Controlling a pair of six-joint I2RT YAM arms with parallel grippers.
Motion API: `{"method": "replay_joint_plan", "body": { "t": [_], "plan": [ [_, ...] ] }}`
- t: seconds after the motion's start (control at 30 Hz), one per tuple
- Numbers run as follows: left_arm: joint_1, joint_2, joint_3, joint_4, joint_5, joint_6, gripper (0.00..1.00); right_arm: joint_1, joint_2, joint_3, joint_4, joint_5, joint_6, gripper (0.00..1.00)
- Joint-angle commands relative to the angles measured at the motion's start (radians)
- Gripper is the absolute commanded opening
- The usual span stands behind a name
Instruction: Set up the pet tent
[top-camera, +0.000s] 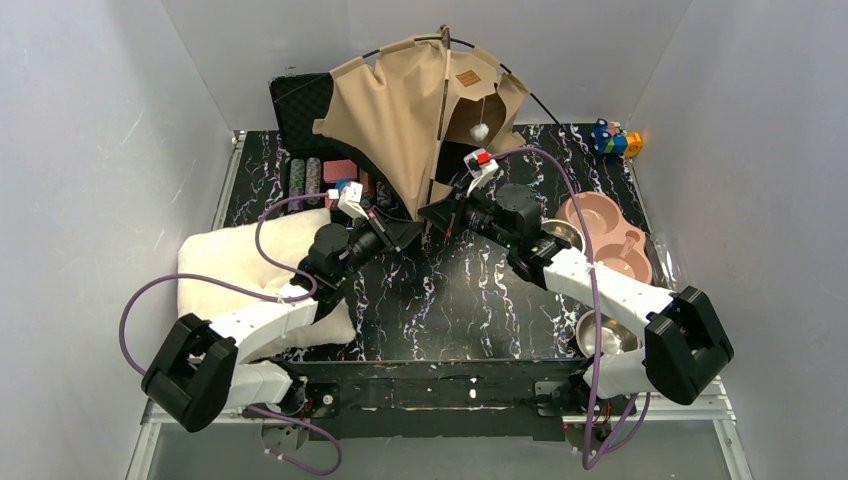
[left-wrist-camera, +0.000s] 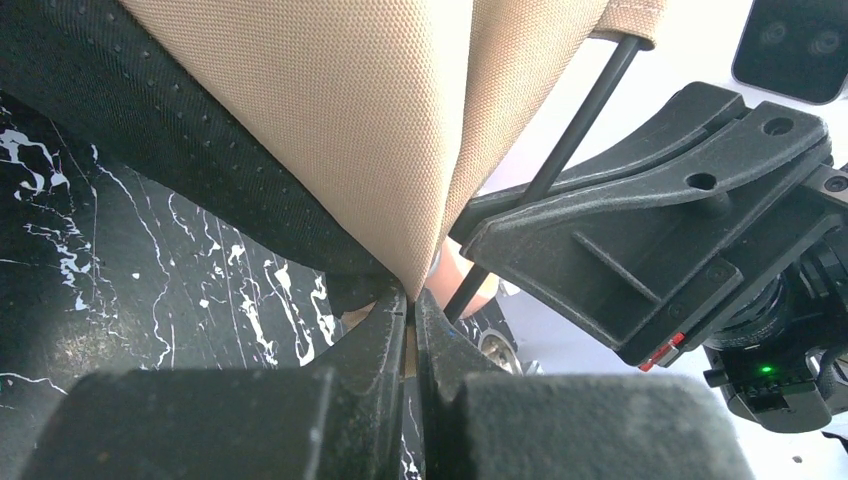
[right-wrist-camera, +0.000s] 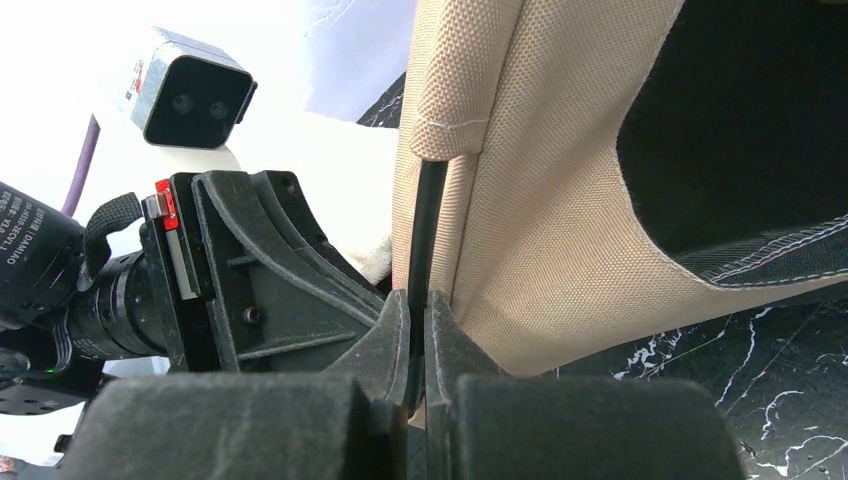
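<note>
**Top view.** Pet tent (top-camera: 400, 110) at far centre of the table (top-camera: 470, 300), half raised, leaning toward the back wall, peak away from the arms. Front pole (top-camera: 443, 110) with long axis near upright, foot toward the arms. Left gripper (top-camera: 405, 232) and right gripper (top-camera: 432, 215) meeting at the tent's near lower corner, tips almost touching, neither arm clearly nearer. Brown label patch (top-camera: 467, 78) near the peak, writing too small to read. White pom-pom (top-camera: 481, 131) hanging in the doorway.

**Left wrist view.** Pincer pinched shut on the canvas corner (left-wrist-camera: 400, 270), tent straight ahead and above. Pole foot just to the right, in the other pincer.

**Right wrist view.** Pincer clamped shut on the black pole, rising straight from the fingers into its canvas sleeve, tent ahead and right. "DAMIAO" legible on the left arm's motor housing (right-wrist-camera: 30, 240), remainder unreadable.

**Judgement.** Coming move likely turning on pole foot and held corner, just beside each other, not yet joined.
</note>
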Motion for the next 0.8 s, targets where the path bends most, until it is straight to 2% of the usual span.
{"method": "replay_joint_plan", "body": {
  "t": [0.0,0.77],
  "plan": [
    [-0.033,-0.033,-0.022,-0.118,0.089,-0.011,0.0,-0.05,-0.016,0.024,0.224,0.146,-0.041,0.01],
    [-0.032,-0.037,0.01,-0.072,0.051,-0.123,0.0,-0.049,0.008,-0.038,0.283,0.147,-0.006,0.01]
  ]
}}
